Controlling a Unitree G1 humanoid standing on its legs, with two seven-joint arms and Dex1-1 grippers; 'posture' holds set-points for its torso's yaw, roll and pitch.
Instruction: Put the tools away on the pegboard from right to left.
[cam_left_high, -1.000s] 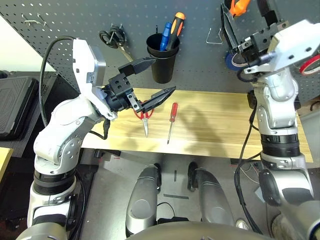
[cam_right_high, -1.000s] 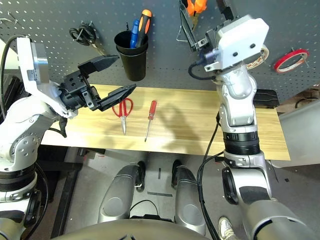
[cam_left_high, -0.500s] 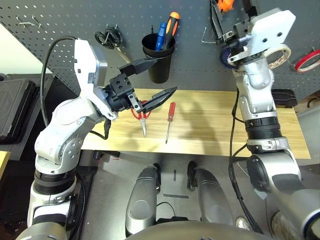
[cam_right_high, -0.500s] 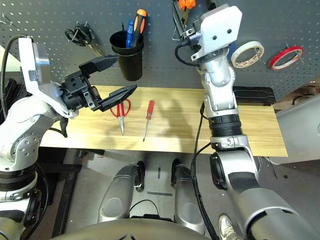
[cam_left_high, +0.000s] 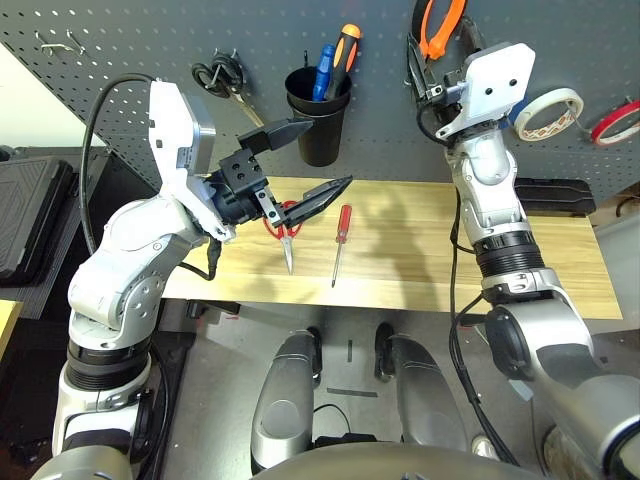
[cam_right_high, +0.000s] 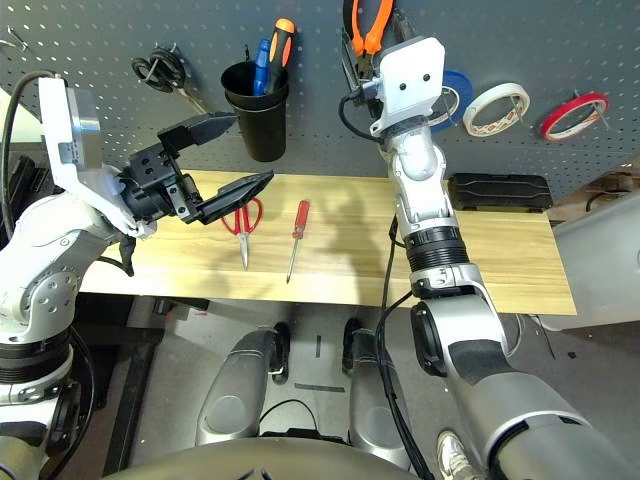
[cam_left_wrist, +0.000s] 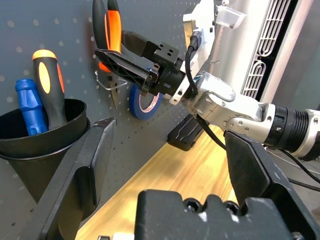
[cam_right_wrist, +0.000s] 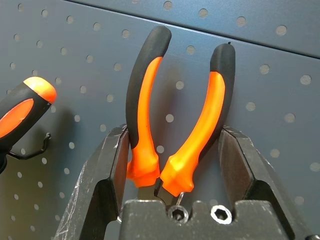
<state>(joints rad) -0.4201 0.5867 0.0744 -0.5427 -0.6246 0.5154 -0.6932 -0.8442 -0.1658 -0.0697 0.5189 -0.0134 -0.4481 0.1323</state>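
Colours I see on the board and bench
Dark grey perforated pegboard (cam_left_high: 150, 40); orange-and-black needle-nose pliers (cam_right_wrist: 172, 125); red screwdriver (cam_left_high: 342, 240); red-handled scissors (cam_right_high: 243, 222); pale wood table (cam_left_high: 420, 250).

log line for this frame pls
right gripper: shut on pliers at pegboard | left gripper: open, idle | screwdriver, scissors: on table

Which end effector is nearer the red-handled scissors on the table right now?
Left. The left end effector hovers open well above the red-handled scissors on the table. The right end effector is up at the pegboard, shut on the orange-handled pliers, far from them.
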